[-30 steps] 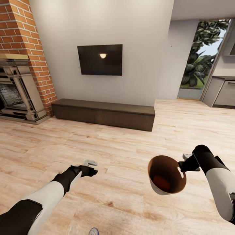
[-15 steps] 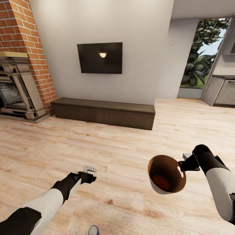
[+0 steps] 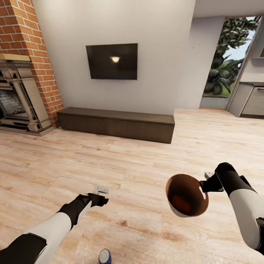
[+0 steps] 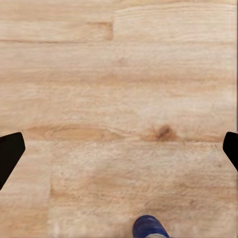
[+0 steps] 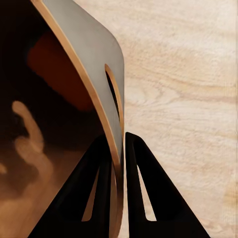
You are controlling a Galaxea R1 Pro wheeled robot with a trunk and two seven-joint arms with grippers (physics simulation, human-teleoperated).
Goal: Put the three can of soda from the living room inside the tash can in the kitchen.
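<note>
The right tool is clamped on the rim of the tash can, one finger inside the brown wall and one outside the pale grey wall, just below a slot in that wall. The bin hangs above the floor, tilted so its mouth faces the head camera. An orange-red can of soda lies at its bottom; in the right wrist view it shows as an orange-red patch deep inside.

The left tool hovers over the bare planks with its fingers wide apart, holding nothing. A dark blue can of soda stands upright on the floor near the left arm, closer to the robot than that tool.

Beyond are a low dark cabinet, a wall television and a brick fireplace.
</note>
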